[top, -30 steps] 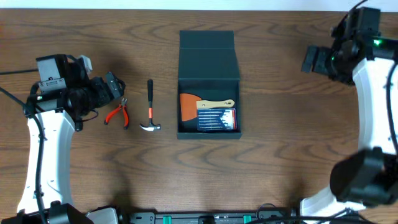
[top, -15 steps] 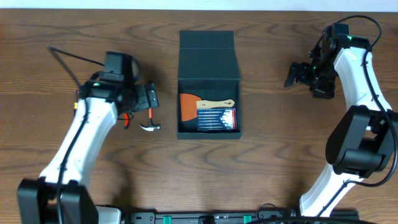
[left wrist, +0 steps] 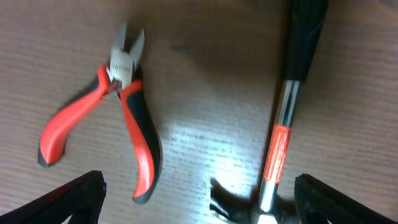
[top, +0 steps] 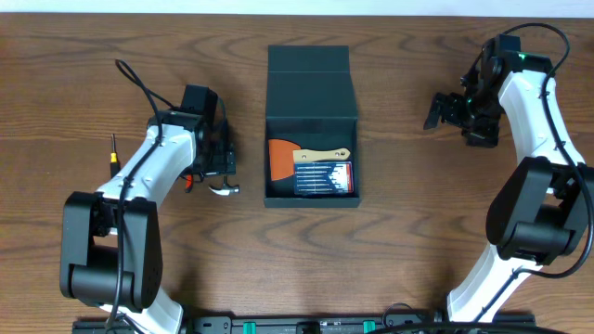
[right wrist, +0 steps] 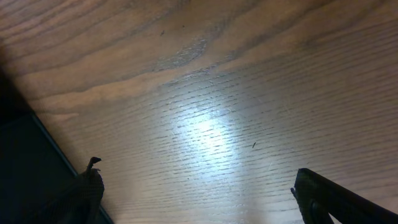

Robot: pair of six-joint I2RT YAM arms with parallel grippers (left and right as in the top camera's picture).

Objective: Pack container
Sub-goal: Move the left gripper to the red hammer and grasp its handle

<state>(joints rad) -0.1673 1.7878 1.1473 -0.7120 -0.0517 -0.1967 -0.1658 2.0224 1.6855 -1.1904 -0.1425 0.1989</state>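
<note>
Container [top: 309, 79] centred on table [top: 418, 241], lid open, scraper [top: 283, 160] and blue bit packet [top: 325, 178] inside, left gripper [left wrist: 199, 186] spread wide, empty, over pliers [left wrist: 124, 118] and hammer [left wrist: 283, 137], right gripper [right wrist: 196, 186] spread, empty, well right of it

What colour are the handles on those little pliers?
The pliers have red and black handles, clearest in the left wrist view.

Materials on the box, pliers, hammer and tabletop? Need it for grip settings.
Container: seemingly rigid cardboard, matte dark teal, no glare.
Pliers: grey metal head; red-and-black handles, likely plastic or rubber sleeves.
Hammer: shiny metal shaft reflecting light; black grip, probably rubber.
Table: brown wood grain with a glossy light patch; real wood or laminate, cannot tell.
</note>
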